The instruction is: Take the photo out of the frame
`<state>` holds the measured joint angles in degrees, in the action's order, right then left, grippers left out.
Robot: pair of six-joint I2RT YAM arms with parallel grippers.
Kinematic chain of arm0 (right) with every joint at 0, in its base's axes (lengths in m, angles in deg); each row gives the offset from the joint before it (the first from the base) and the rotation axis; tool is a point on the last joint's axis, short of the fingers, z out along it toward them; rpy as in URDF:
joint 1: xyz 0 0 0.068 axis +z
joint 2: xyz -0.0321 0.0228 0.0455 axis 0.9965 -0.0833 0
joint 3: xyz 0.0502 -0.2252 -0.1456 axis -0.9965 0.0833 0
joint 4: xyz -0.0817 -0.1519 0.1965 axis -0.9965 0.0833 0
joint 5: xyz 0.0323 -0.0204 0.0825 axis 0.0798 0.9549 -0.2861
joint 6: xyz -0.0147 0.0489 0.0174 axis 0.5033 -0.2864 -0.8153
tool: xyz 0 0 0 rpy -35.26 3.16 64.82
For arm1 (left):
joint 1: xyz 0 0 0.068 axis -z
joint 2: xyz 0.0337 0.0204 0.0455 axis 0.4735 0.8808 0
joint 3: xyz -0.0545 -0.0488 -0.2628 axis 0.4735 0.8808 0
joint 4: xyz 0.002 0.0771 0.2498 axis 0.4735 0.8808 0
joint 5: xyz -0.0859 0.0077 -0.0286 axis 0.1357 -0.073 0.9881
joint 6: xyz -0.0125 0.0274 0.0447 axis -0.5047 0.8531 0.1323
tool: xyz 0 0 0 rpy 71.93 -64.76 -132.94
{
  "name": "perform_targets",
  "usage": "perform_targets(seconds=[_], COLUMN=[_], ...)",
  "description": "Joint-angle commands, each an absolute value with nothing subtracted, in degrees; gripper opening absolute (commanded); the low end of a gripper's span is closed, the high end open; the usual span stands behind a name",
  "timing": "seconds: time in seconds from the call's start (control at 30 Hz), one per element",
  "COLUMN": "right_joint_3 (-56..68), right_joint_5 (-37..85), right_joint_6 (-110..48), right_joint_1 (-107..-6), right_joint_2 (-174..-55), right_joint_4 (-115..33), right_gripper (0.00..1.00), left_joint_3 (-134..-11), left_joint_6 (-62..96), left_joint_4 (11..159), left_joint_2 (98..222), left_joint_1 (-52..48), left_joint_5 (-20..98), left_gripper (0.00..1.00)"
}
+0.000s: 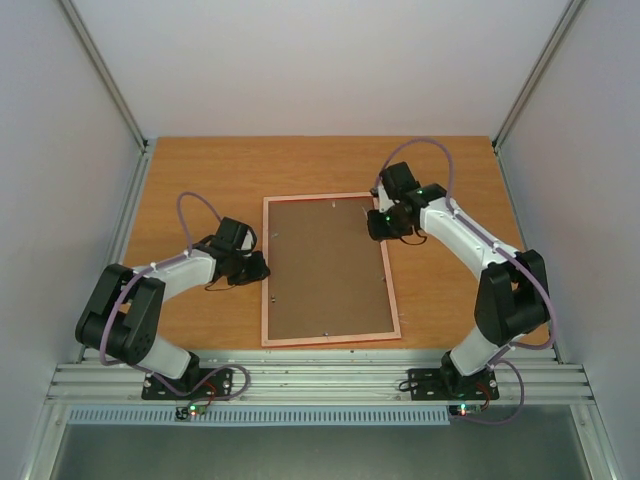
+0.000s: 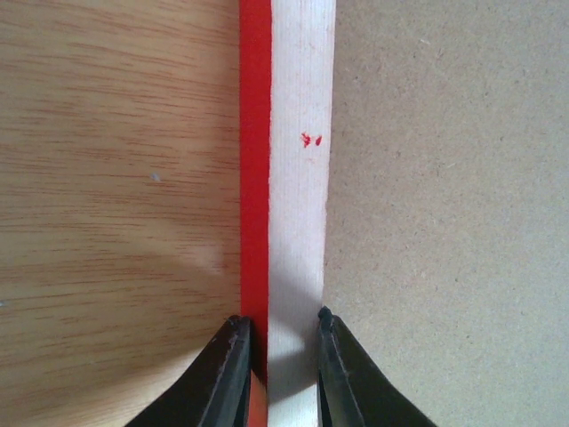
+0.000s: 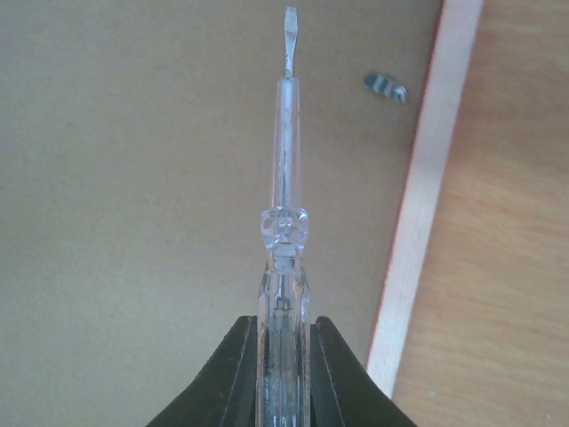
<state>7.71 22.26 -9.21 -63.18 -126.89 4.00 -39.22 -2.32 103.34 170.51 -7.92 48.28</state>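
The frame lies face down on the table, its thin red border around a brown backing board. The photo is hidden beneath the board. My left gripper is at the frame's left rail. In the left wrist view its fingers straddle the red edge and the pale wood strip, and the left gripper is shut on that rail. My right gripper hovers over the board's upper right. In the right wrist view the right gripper is shut on a clear-handled flat screwdriver, its tip over the board.
A small metal retaining tab lies on the board near the frame's pale right rail. The wooden table is enclosed by white walls at left, right and back, with an aluminium rail along the near edge.
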Motion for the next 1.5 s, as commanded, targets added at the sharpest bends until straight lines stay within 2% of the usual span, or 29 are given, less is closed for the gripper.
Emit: perform_targets(seconds=[0.0,0.2,0.67,1.17,1.47], right_joint_3=[9.4,11.4,24.9,26.2,24.9], right_joint_5=[22.8,17.7,18.7,24.8,23.2], right_joint_6=[-10.5,-14.0,-21.1,-23.8,-23.1], right_joint_1=[-64.4,-64.4,-60.9,-58.1,-57.4], right_joint_2=[-126.3,-125.7,-109.7,-113.1,-114.8], right_joint_4=[7.9,12.6,22.0,22.0,20.4], right_gripper=[0.01,0.01,0.01,0.01,0.01], left_joint_3=[-38.0,-37.7,-36.3,-35.4,-35.1], left_joint_6=[-2.2,-1.3,-2.7,-2.2,-2.4], left_joint_4=[101.1,100.4,96.2,97.0,96.7], left_joint_2=[170.0,169.8,170.5,168.7,168.8], left_joint_1=[-7.5,-7.5,-7.5,-7.5,-7.5], left_joint_5=[49.8,48.9,49.1,47.4,47.8], left_gripper=[0.19,0.19,0.19,0.19,0.19])
